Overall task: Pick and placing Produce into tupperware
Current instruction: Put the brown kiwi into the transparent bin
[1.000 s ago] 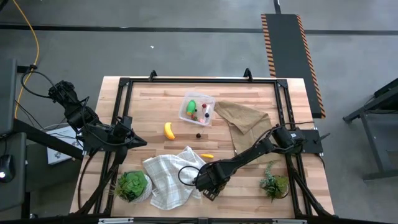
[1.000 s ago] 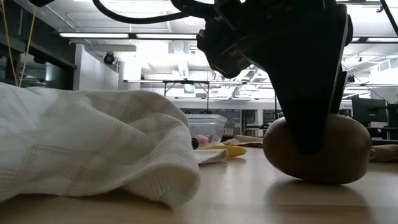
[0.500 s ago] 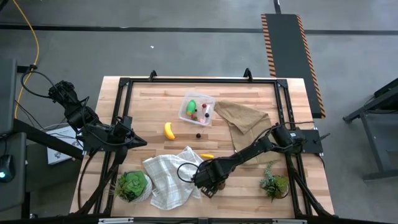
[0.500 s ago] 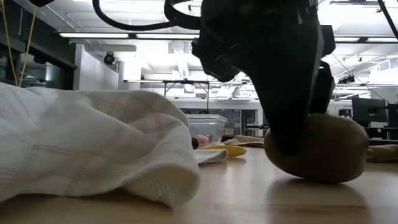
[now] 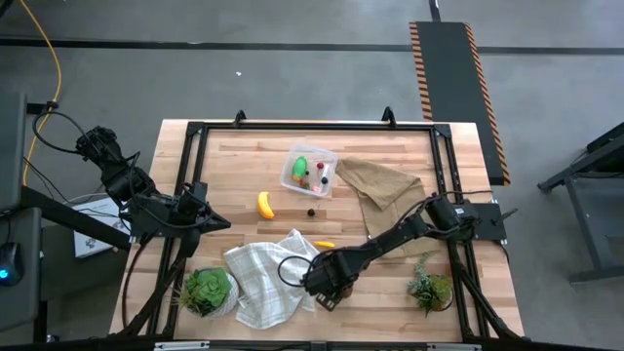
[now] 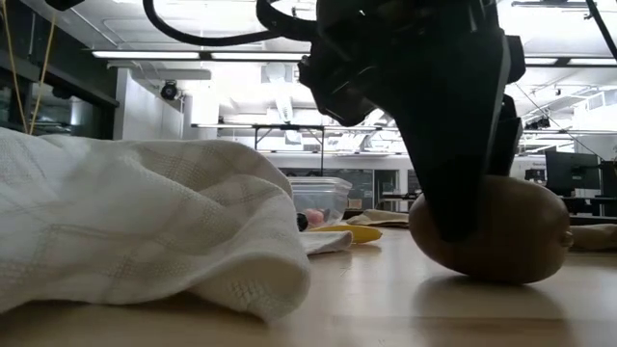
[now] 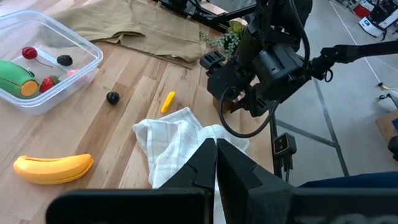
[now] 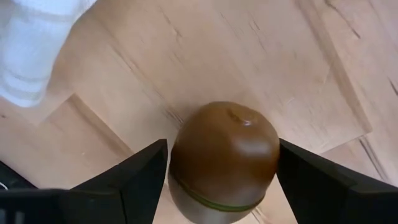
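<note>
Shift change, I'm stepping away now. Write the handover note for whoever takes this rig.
Right pincer: open, fingers straddling the brown kiwi, which sits on the table near the white cloth; not yet gripped.
Left pincer: shut, empty, parked at the table's left edge.
Done: the tupperware holds a green piece, red berries and a dark one.
Left: kiwi, banana, small yellow piece and dark berry, all loose on the table.
</note>
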{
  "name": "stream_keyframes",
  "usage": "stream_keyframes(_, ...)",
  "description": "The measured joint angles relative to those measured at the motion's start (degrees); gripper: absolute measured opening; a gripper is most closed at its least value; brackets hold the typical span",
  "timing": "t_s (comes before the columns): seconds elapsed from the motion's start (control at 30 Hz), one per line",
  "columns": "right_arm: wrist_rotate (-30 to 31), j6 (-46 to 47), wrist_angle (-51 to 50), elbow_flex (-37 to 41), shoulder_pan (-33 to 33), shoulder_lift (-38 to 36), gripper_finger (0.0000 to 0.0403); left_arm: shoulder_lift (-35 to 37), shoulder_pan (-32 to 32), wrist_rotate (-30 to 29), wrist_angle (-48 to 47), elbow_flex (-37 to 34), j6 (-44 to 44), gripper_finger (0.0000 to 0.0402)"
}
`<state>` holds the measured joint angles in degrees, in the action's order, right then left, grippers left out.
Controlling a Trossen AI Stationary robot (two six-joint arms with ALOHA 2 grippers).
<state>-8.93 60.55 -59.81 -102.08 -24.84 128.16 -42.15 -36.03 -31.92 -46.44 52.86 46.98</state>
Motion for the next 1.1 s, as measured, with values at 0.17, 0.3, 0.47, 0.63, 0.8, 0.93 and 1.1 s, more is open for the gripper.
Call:
stream_keyframes(0.17,0.0,0.0,0.0,0.0,0.0,0.0,0.0263,0.0,0.0,0.0,0.0,0.0,0.0,0.0003)
stream_keyframes(0.3,-0.1,0.0,0.1,0.0,0.0,0.0,0.0243,0.0,0.0,0.0,0.0,0.0,0.0,0.0003)
stream_keyframes(0.47,-0.1,0.4,0.1,0.0,0.0,0.0,0.0235,0.0,0.0,0.0,0.0,0.0,0.0,0.0003)
stream_keyframes(0.63,-0.1,0.7,0.1,0.0,0.0,0.0,0.0236,0.0,0.0,0.0,0.0,0.0,0.0,0.0003)
stream_keyframes(0.8,-0.8,0.3,-0.4,-0.5,0.0,0.0,0.0236,0.0,0.0,0.0,0.0,0.0,0.0,0.0003)
stream_keyframes(0.93,-1.2,-0.9,-1.4,-2.9,0.0,0.0,0.0236,0.0,0.0,0.0,0.0,0.0,0.0,0.0003)
stream_keyframes(1.1,0.7,-2.8,-4.3,-7.0,0.3,0.0,0.0236,0.0,0.0,0.0,0.0,0.0,0.0,0.0003)
